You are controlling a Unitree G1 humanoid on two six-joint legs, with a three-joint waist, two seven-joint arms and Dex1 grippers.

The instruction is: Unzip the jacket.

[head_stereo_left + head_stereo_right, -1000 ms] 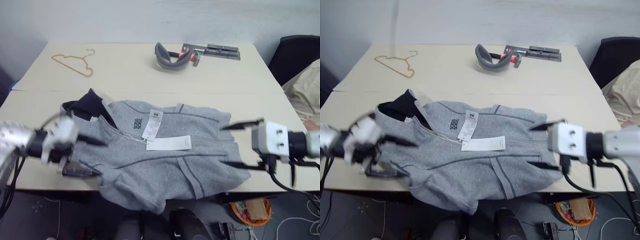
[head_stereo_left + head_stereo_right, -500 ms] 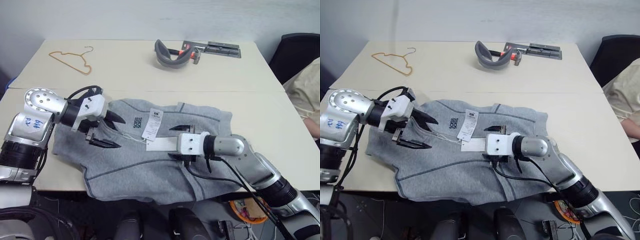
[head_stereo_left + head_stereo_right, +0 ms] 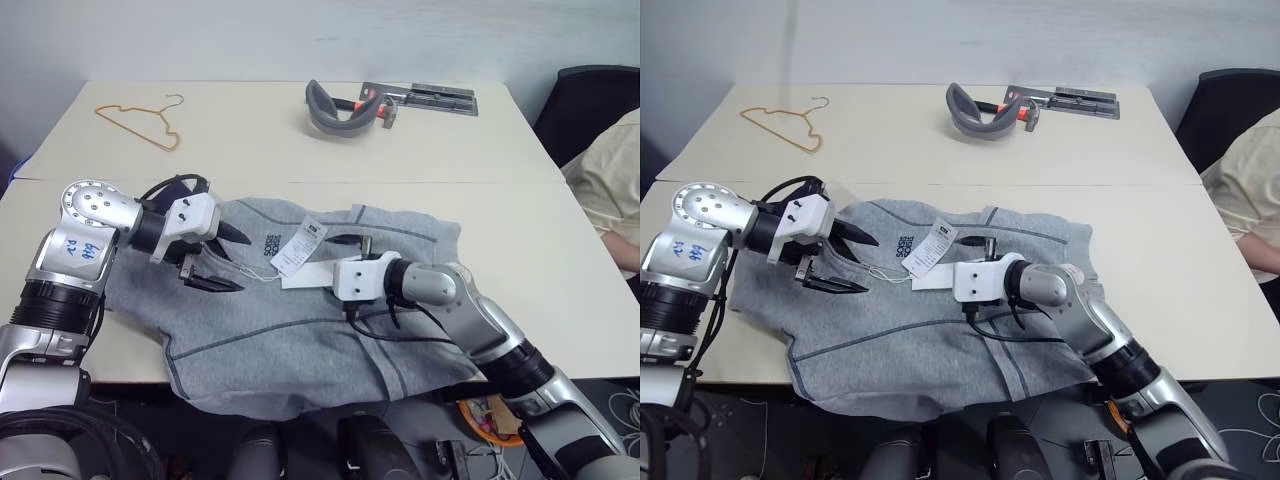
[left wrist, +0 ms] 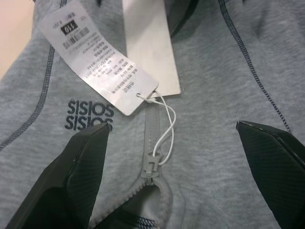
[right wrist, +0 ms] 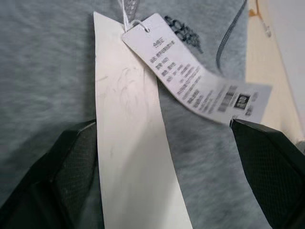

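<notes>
The jacket (image 3: 320, 300) lies flat on the near part of the desk (image 3: 270, 140), its near side hanging over the near edge, its collar toward the left claw. Both claws hover over its chest, facing each other, and neither holds anything.

The left claw (image 3: 222, 260) is spread wide, its two black fingers (image 4: 78, 176) apart above the grey fleece near the collar. In the left wrist view the zipper pull (image 4: 151, 167) sits between those fingers, just ahead of the claw, with the zip parted only a little below it. A thin white string runs from the pull to a printed paper tag (image 4: 97, 67), which lies beyond the pull, beside the dark chest logo (image 4: 90, 116). A longer blank white tag (image 4: 147, 47) lies further out along the zip line.

The right claw (image 3: 345, 268) is also spread wide, pointing toward the left claw from the other side of the tags. In the right wrist view its fingers (image 5: 71, 162) sit on either side of the long blank tag, which stretches straight out from between them, with the printed tag crossing beyond it.

Well beyond both claws, on the far part of the desk, lie an orange wire hanger (image 3: 140, 122), a grey curved band (image 3: 338, 110) and a dark flat tool (image 3: 425, 99).
</notes>
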